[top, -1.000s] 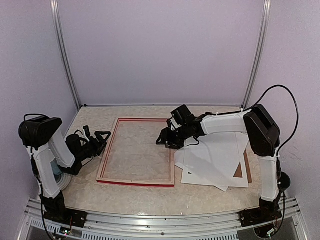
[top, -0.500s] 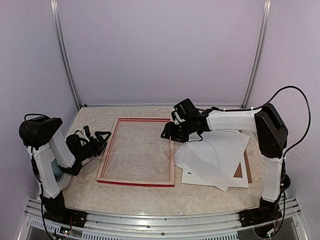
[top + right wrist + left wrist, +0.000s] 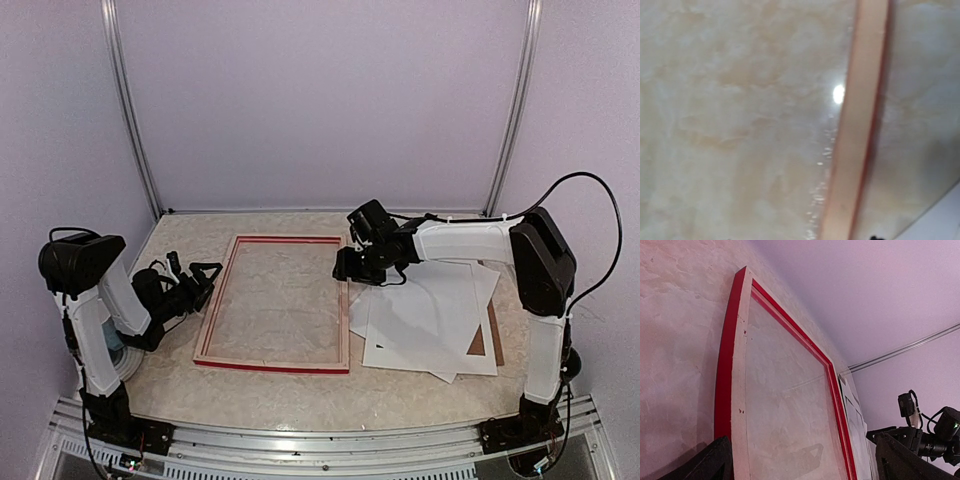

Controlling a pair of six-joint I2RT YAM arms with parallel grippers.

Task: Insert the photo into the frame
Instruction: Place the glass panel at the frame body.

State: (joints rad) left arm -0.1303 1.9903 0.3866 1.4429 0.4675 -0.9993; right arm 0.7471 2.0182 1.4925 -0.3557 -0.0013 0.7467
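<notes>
The frame [image 3: 273, 365] lies flat, pale wood back up, with red edges and a clear pane; the left wrist view shows it too [image 3: 735, 365]. My left gripper [image 3: 195, 268] rests beside its left rail, open, with its two fingers [image 3: 715, 460] wide apart and nothing between them. My right gripper [image 3: 345, 268] hovers over the frame's right rail near the far corner. Its camera shows that rail [image 3: 860, 125] and the pane, but no fingers. Overlapped white sheets [image 3: 430, 315] lie right of the frame. No printed side shows, so I cannot tell which one is the photo.
A brown hardboard panel [image 3: 493, 335] pokes out under the white sheets at the right. Pale walls with metal posts close in the table at the back and sides. A metal rail [image 3: 320, 440] runs along the near edge between the arm bases.
My right gripper has moved right and toward the far end of the frame's right rail. The left arm, the frame and the sheets have not moved.
</notes>
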